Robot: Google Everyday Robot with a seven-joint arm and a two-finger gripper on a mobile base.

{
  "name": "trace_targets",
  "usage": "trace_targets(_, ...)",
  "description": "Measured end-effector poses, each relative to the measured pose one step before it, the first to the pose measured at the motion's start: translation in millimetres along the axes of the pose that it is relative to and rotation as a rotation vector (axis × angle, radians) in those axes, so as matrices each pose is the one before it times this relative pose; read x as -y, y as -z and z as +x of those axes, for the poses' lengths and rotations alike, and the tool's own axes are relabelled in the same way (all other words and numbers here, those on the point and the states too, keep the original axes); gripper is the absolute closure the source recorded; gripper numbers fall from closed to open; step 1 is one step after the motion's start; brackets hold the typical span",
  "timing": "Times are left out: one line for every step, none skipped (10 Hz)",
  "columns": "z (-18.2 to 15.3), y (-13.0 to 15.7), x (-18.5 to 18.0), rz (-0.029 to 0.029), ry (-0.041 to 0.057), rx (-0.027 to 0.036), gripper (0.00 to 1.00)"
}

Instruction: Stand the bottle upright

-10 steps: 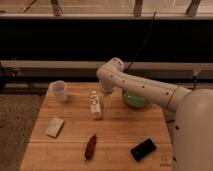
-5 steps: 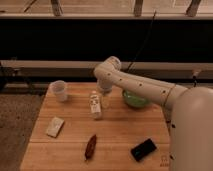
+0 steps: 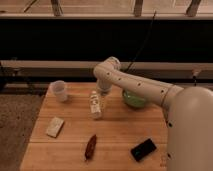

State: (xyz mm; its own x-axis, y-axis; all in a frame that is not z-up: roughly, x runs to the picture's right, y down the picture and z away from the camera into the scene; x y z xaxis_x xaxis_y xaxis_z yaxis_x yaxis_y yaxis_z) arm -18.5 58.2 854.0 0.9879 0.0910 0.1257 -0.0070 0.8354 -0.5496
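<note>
The bottle (image 3: 95, 106) is near the middle of the wooden surface (image 3: 120, 131), a little toward the back edge. It is roughly upright, with its white cap on top and its pale label facing the camera. The gripper (image 3: 101, 91) hangs right at the bottle's upper end, just behind and slightly to the right of the cap as the camera sees it. It points down from the bent white arm (image 3: 131, 82), which reaches in from the robot's large white body (image 3: 192, 131) at the right of the view. The gripper and the cap are so close that they seem to touch, but the jaws are not clenched on the bottle. A green bowl (image 3: 134, 99) sits to the right of the bottle, partly hidden by the arm and clearly apart from the bottle. A white cup (image 3: 60, 90) stands upright to the left, near the surface's back corner and also apart from the bottle. Nearer the camera, a pale rectangular block (image 3: 55, 126) lies at the left. A dark reddish-brown oblong thing (image 3: 90, 146) lies in front of the bottle near the front edge. A flat black slab (image 3: 143, 149) lies at the front right.
</note>
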Motion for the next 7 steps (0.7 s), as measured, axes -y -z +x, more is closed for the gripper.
trace_targets(0.58,-1.35,-1.71,-0.01597,-0.06124,0.00443,0.2)
trace_targets(-0.37,-0.3,-1.7,-0.0108,-0.03852,-0.00134,0.2)
trace_targets(0.26,-0.26,-3.24,-0.01356,-0.05366,-0.01056,0.2)
trace_targets(0.34,0.34,-1.95,-0.00757,-0.03547,-0.01159,0.2)
trace_targets(0.98,0.49,-2.13,-0.00637,-0.02965,-0.01465,0.2)
trace_targets(0.22,0.68,-3.83,-0.00804,-0.03918,-0.02513,0.2)
trace_targets(-2.7,0.31,-3.37,-0.00634,-0.02835,-0.01492,0.2)
